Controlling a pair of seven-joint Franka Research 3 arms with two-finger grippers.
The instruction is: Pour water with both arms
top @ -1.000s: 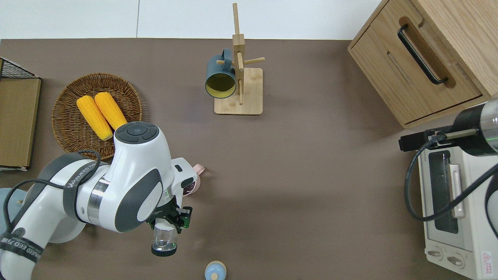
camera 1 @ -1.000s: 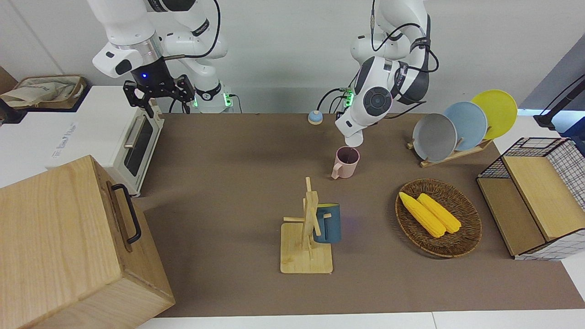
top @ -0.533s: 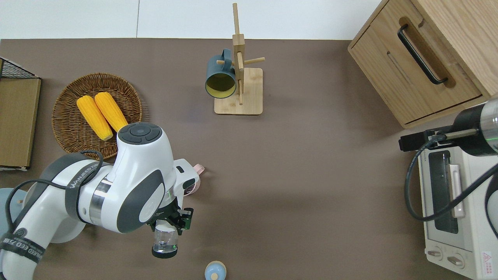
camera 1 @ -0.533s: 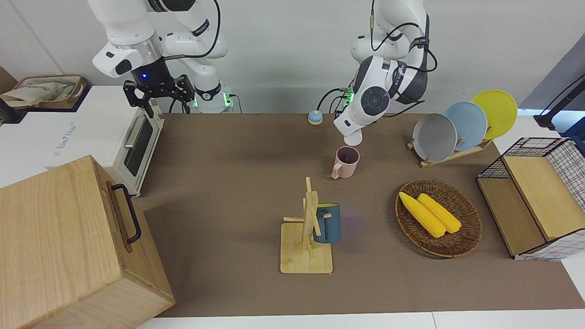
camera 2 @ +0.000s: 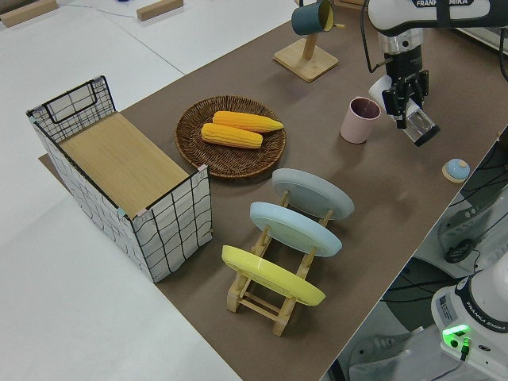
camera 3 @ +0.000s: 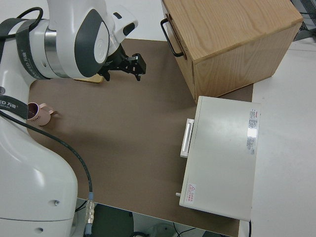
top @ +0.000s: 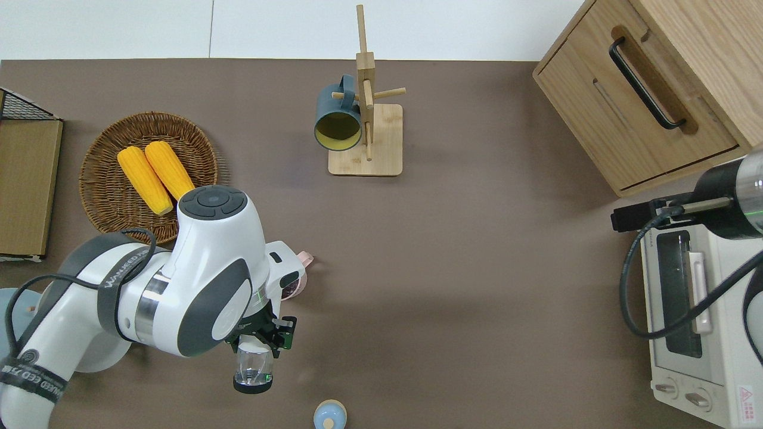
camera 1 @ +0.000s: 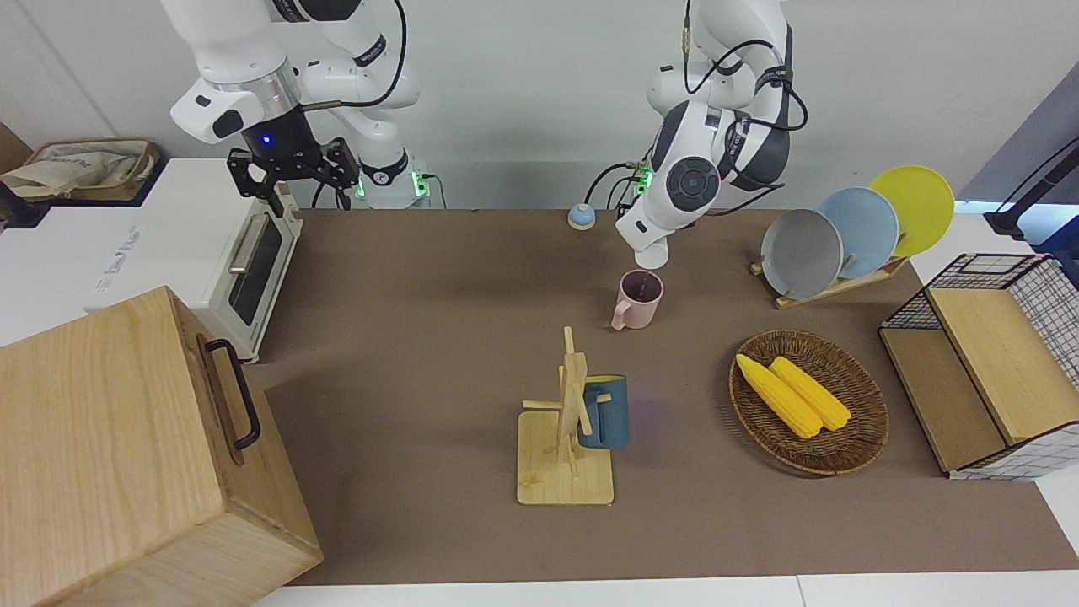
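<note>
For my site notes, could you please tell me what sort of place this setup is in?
Probably a robotics lab staged as a kitchen: two white arms bolted at one table, with a toaster oven, a plate rack and a mug tree laid out as props.

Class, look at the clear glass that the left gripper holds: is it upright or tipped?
Tipped. The clear glass lies nearly sideways in the left gripper, its mouth pointing toward the pink mug.
</note>
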